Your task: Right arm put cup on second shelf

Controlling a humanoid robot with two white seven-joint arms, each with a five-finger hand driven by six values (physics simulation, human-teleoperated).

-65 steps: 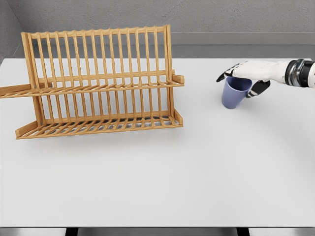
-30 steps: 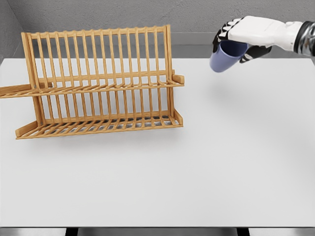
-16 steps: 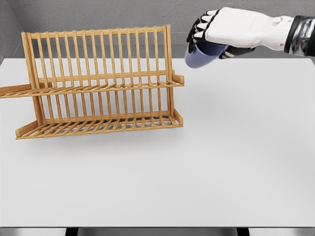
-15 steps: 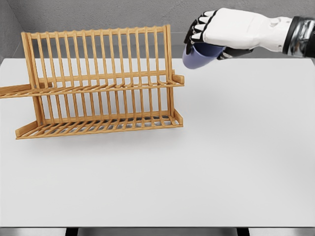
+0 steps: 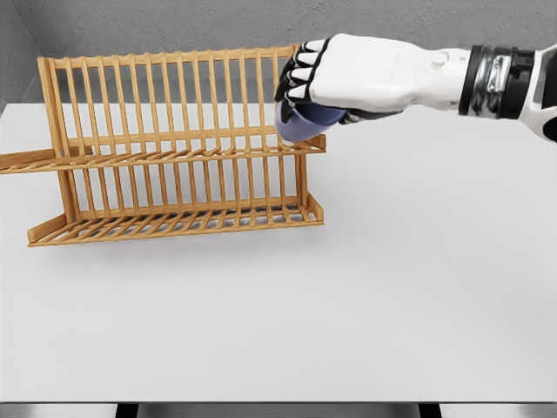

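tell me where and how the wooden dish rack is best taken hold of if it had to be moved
Likely best by the solid end post of the wooden dish rack at its left end, coming in from the left. The thin slats look weak and closely spaced, while the posts are thicker and span both tiers. The right end is crowded: the right hand holds the blue cup there.

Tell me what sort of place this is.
Likely a simulated kitchen-style test bench: a plain white table against a bare grey wall, holding only a wooden dish rack, with the right hand carrying a blue cup toward it.
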